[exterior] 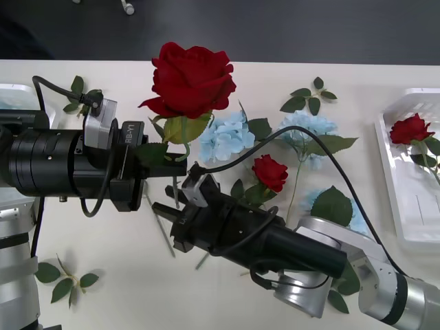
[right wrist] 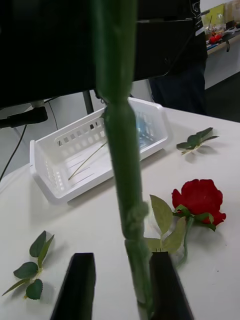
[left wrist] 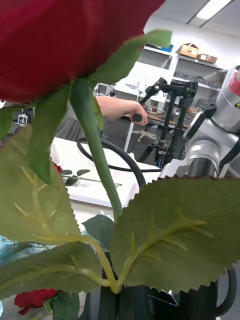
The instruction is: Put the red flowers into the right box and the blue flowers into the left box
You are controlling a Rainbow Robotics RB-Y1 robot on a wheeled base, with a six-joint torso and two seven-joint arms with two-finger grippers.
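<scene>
At frame centre, the left claw [exterior: 180,159] grips the stem of a red rose [exterior: 190,79] standing upright above it; the right claw [exterior: 180,199], fingers parted, flanks the lower stem.

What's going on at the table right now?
The left hand holds a red rose upright by its stem, and the right hand is open around the stem's lower part, as if for a handover. One rose already lies in the right box. Another rose and the blue flowers remain on the table.
</scene>
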